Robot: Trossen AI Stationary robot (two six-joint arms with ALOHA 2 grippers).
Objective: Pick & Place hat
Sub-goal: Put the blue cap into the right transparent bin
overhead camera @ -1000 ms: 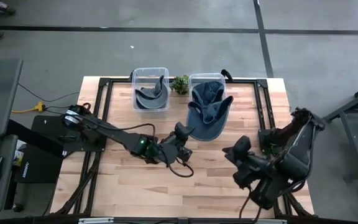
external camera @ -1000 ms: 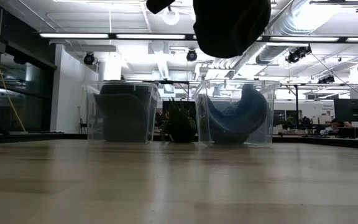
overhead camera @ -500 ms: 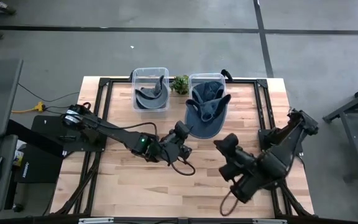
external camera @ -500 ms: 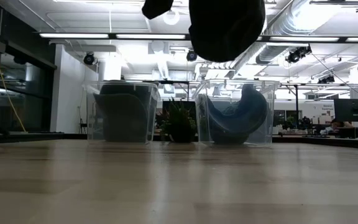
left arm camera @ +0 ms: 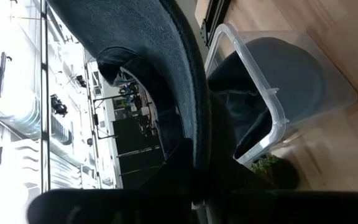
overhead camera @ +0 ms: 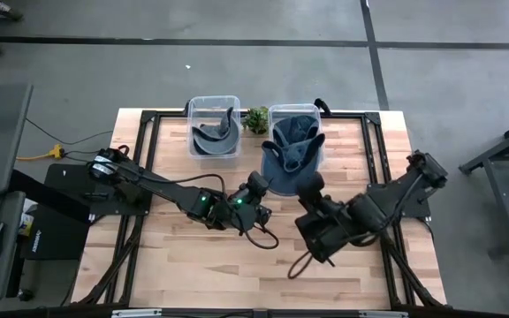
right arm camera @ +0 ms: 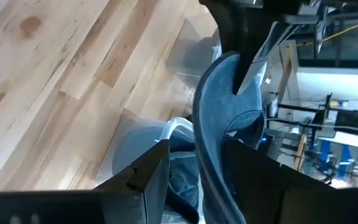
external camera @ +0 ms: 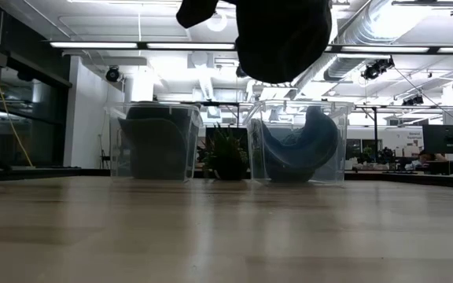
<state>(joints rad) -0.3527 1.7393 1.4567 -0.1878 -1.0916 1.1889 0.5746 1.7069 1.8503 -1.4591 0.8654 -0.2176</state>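
**Hat up in the air, just short of the right-hand bin**

Hat (overhead camera: pixel 292 163) held off the worktop (overhead camera: pixel 184 256), hanging right at the near edge of the right-hand clear bin (overhead camera: pixel 295 113) and partly over it. Blue-grey, floppy brim. Pinched by the left gripper (overhead camera: pixel 260 187), fingers clamped tight on the brim edge nearest the middle of the worktop. From table height, just a dark lump (external camera: pixel 281 35) floating high above that same bin (external camera: pixel 297 141), well clear of the wood.

Right gripper (overhead camera: pixel 310 187) also tucked in just beside the hat, on the side away from the left-hand bin (overhead camera: pixel 214 128). Fingers parted partway; from its own wrist camera the brim (right arm camera: pixel 213 118) stands on edge between them, but can't tell whether actually touching or just straddling. Not calling it a grip.

Inside the right-hand bin: more blue fabric already bunched up, looks like another hat (external camera: pixel 305 145). Left-hand bin also has a darker grey hat (overhead camera: pixel 212 137) in it. Small potted plant (overhead camera: pixel 256 119) wedged between the two bins, at the far edge of the worktop.

Left wrist camera pretty much all brim (left arm camera: pixel 160 68) up close, with a bin (left arm camera: pixel 278 93) and its grey contents beyond.
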